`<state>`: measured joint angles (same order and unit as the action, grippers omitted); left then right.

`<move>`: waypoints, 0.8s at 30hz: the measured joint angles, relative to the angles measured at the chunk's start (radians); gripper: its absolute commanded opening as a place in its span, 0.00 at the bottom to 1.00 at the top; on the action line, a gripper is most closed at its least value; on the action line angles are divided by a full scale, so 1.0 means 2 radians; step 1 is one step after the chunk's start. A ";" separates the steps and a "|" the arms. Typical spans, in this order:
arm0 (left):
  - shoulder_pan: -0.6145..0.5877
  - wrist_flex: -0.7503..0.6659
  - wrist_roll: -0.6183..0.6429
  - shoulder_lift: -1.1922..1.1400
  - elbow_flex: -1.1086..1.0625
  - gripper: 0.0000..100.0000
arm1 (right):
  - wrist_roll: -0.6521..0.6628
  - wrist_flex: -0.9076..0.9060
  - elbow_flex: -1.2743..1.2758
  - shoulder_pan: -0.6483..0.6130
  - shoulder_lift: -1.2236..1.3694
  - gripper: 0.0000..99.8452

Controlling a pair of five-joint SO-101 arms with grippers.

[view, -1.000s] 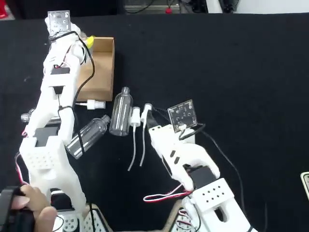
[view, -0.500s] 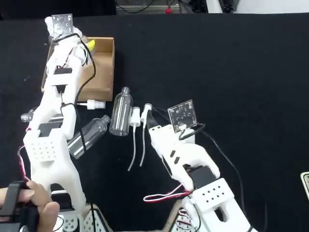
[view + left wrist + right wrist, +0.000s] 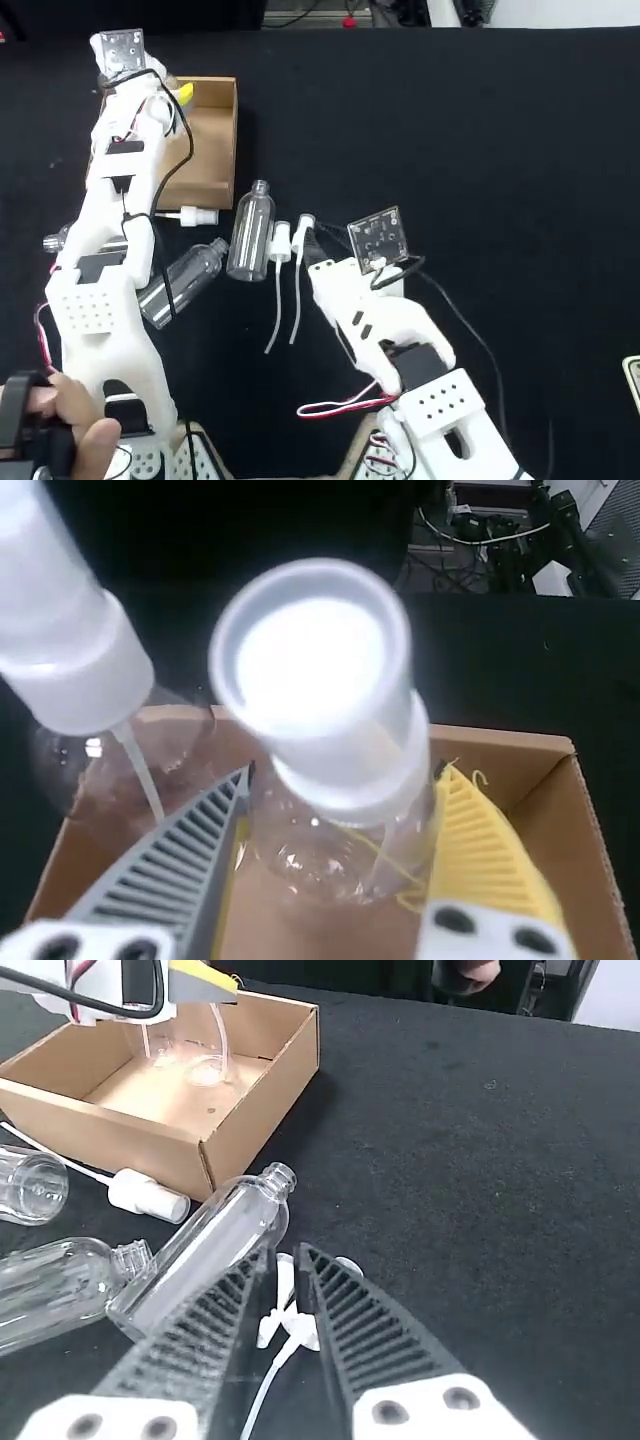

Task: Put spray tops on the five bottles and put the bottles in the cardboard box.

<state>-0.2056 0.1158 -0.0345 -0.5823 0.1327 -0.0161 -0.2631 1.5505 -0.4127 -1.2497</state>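
Black table (image 3: 450,150); bottle (image 3: 320,740) between left jaws

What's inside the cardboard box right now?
Inside the cardboard box: one capped bottle loose between the opening left jaws, a second capped bottle beside it. The box floor under them is bare cardboard.

The counter (image 3: 500,150) is plain black, and the cardboard box (image 3: 222,140) at ten o'clock on it is tan brown. Both arms (image 3: 100,310) are white; the left jaws are one ribbed grey and one ribbed yellow, the bottle (image 3: 325,780) between them clear with a frosted white cap, and the right jaws are ribbed black. The loose bottles (image 3: 250,232) are clear and colourless, the spray tops (image 3: 278,243) white.
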 measured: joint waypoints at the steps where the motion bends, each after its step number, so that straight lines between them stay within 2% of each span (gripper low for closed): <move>1: 0.000 0.000 0.000 0.000 0.000 0.27 | 0.000 0.000 0.000 0.000 0.000 0.04; 14: 0.000 -0.004 0.002 -0.001 0.000 0.28 | 0.000 0.000 0.000 0.000 0.000 0.04; 24: 0.000 -0.004 0.002 -0.005 0.040 0.28 | 0.000 0.000 0.000 0.000 0.000 0.04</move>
<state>-0.2056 0.1082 -0.0315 -0.5930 0.2125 -0.0161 -0.2631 1.5505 -0.4127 -1.2497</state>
